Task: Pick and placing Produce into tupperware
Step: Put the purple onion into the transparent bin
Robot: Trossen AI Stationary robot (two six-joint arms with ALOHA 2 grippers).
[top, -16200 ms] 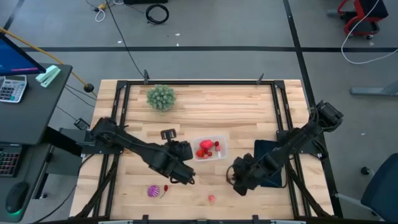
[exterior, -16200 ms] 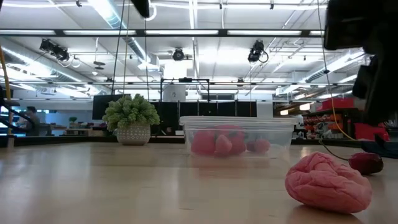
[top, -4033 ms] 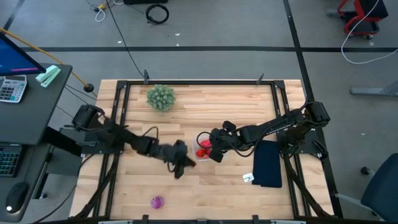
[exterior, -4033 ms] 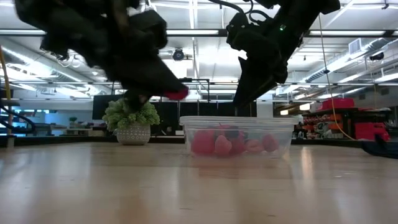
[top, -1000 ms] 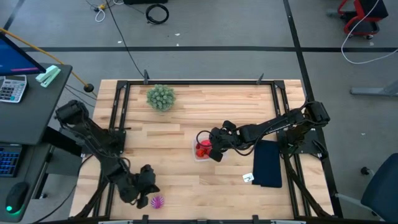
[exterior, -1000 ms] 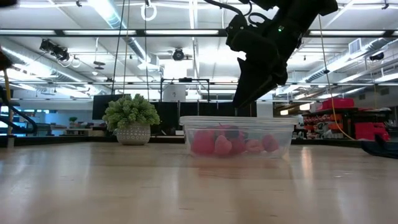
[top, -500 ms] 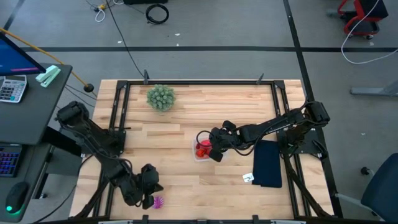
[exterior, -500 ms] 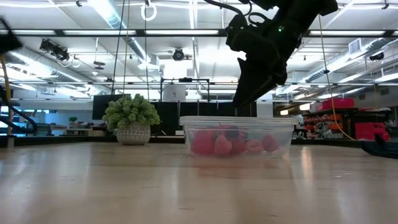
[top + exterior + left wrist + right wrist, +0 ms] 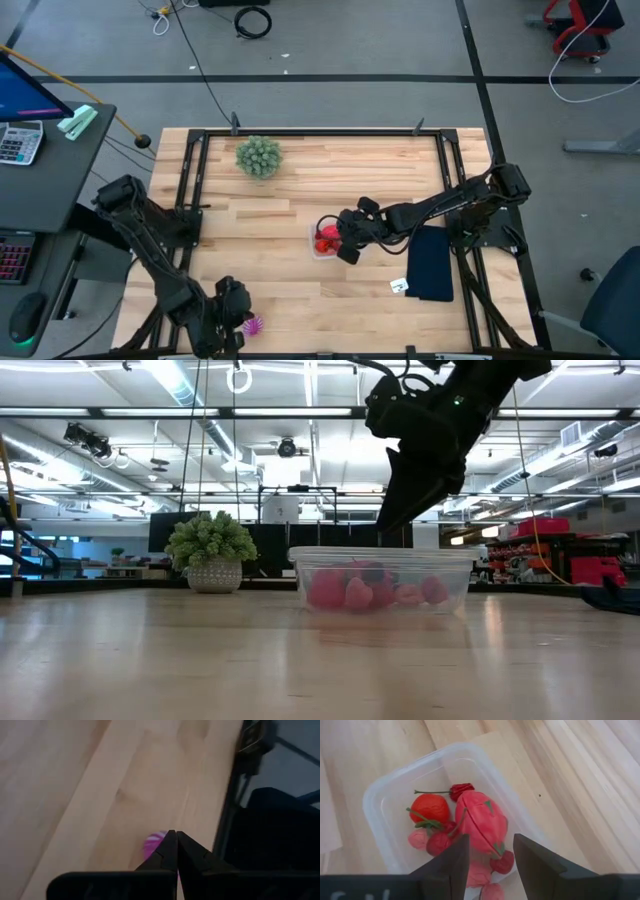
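Observation:
The clear tupperware tub (image 9: 322,240) (image 9: 380,575) (image 9: 395,800) stands at mid-table and holds several red and pink produce pieces (image 9: 475,822). My right gripper (image 9: 346,243) (image 9: 490,851) hovers open just above the tub's right side and touches nothing. A spiky purple-magenta toy (image 9: 252,324) (image 9: 153,845) lies on the wood near the table's near edge. My left gripper (image 9: 229,318) (image 9: 175,834) is shut and sits right beside the toy, on its left. In the left wrist view its fingertips partly hide the toy. My left gripper's shut fingertips (image 9: 170,842) stand in front of the purple toy's edge (image 9: 150,842). Whether they touch it, I cannot tell.
A bushy green plant (image 9: 259,156) (image 9: 212,550) stands at the far left. A flat dark pad (image 9: 432,262) lies at the right edge, with a small white tag (image 9: 399,286) beside it. The table's near edge and frame rail (image 9: 235,795) are close to my left gripper.
My left arm has swung toward the table's near edge and come down beside the purple toy. The toy has shifted a little toward the near edge. My right gripper has moved to above the tub.

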